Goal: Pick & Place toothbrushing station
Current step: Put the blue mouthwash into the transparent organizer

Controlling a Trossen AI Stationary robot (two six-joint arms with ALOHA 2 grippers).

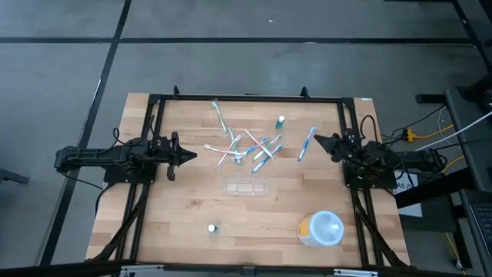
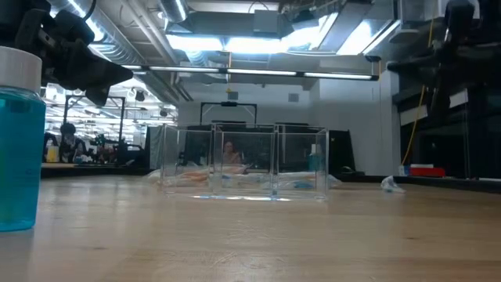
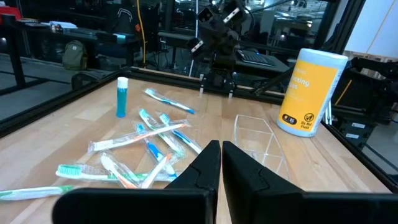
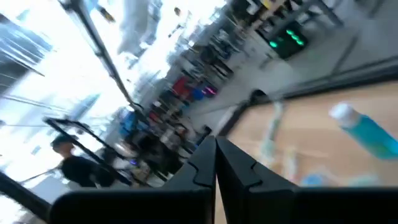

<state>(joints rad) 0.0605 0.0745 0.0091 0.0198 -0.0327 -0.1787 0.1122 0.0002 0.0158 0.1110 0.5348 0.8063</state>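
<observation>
Right, both arms parked at the sides of the wooden surface (image 1: pixel 177 223), nothing held. Left end effector (image 1: pixel 187 156) sits mid-left in the high view, fingers together, tips pointing toward centre. Right end effector (image 1: pixel 319 140) is at the right-centre, fingers also pressed together, w/ a wrapped toothbrush (image 1: pixel 307 144) just beside its tip. Toothbrushing station (image 1: pixel 247 186), the clear rectangular holder, stands upright approx. centre of frame, apart from both arms, just below the heap of toothbrushes (image 1: pixel 246 146). Small blue bottle (image 1: pixel 281 121) above-right of the heap; another (image 1: pixel 213 228) lower centre. White & yellow round container (image 1: pixel 320 228) lies lower right.
</observation>
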